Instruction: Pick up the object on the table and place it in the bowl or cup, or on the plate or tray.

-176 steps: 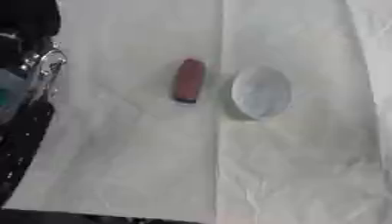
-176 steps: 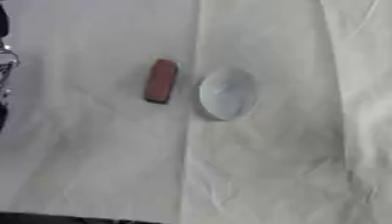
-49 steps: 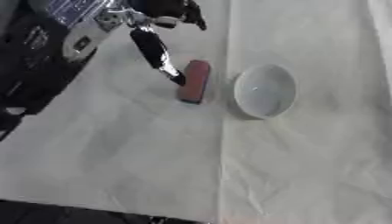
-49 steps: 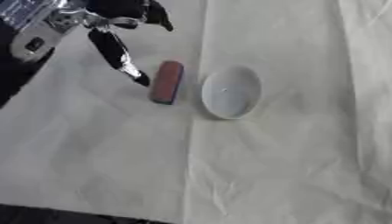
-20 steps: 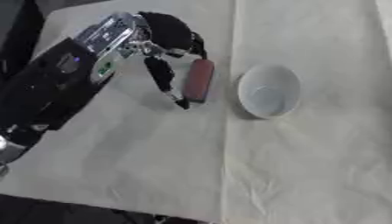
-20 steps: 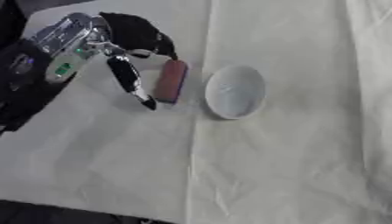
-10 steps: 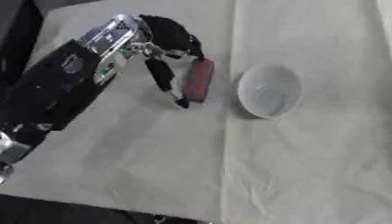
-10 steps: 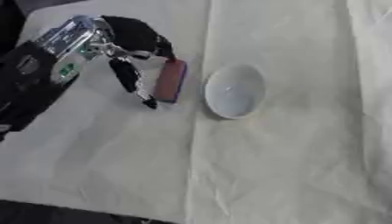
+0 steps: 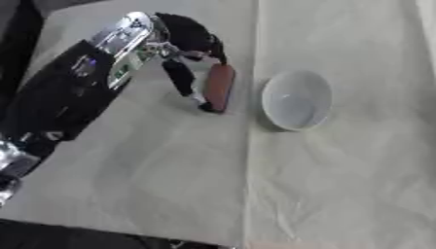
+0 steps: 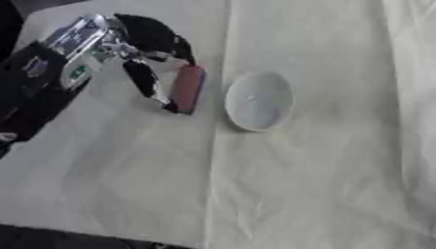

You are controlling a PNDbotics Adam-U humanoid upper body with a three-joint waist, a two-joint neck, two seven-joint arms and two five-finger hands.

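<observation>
A red-brown oblong block [image 9: 220, 86] lies on the pale cloth, just left of a small white bowl [image 9: 296, 99]. My left hand [image 9: 186, 35] comes in from the upper left and sits over the block. Its dark fingers [image 9: 213, 48] curl over the block's far end, and its thumb [image 9: 180, 78] runs down the block's left side, its tip by the near end. The block still rests on the cloth. The bowl holds nothing. My right hand shows in neither view.
My black and silver left forearm [image 9: 77, 92] crosses the left part of the table. A fold in the cloth [image 9: 251, 160] runs from far to near between block and bowl. The table's near edge [image 9: 128, 233] shows at the bottom left.
Over the last second my left hand has stayed at the block, its fingers closing a little further round the far end. Block and bowl have not shifted.
</observation>
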